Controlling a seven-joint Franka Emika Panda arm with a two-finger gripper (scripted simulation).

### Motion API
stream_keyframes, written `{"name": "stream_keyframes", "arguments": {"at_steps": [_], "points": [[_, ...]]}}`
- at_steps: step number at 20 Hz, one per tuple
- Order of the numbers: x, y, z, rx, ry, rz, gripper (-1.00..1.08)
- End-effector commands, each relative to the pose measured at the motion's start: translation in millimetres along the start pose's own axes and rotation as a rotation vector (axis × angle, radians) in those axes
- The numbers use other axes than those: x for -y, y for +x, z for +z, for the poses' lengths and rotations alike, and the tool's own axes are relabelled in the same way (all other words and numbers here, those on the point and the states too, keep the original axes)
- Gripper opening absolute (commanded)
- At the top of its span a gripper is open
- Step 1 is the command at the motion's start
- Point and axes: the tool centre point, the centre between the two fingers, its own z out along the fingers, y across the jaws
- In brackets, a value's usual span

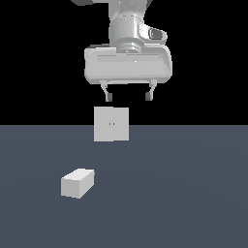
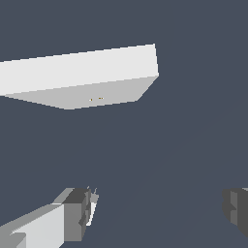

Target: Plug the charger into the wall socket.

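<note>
**Inspector:** The charger (image 1: 77,183) is a small plain off-white block, longer than tall, lying in the lower left of the exterior frame. Its top face is lighter than its sides. It rests on the floor, alone, touching nothing.

**Clerk:** And the socket?

**Inspector:** The wall socket (image 1: 111,124) is a flat off-white square plate standing upright at the centre of the frame, well apart from the charger, up and to the exterior view's right of it. Two tiny orange-brown holes sit at its middle. The wrist view shows the same plate (image 2: 87,77) foreshortened, holes visible.

**Clerk:** The gripper?

**Inspector:** The gripper (image 1: 128,97) hangs above the socket in the upper centre, fingers pointing down. Its jaws are spread wide and empty. One dark fingertip (image 2: 77,213) shows in the wrist view, the other at the opposite edge.

**Clerk:** The surroundings?

**Inspector:** A flat slate-grey floor (image 1: 184,193) fills the lower half of the frame. Above its far edge, plain black.
</note>
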Motion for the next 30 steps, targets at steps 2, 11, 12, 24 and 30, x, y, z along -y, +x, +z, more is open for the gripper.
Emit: {"name": "stream_keyframes", "arguments": {"at_steps": [2,11,12,24,30], "points": [[0,0,0,0.0,0.0,0.0,1.0],[8,-14,11,-0.009,0.003,0.031,1.0],[9,-17,13,-0.011,0.003,0.038,1.0],[47,-69,61,-0.05,0.015,0.169,1.0],[68,-90,84,-0.068,0.02,0.23,1.0]]}}
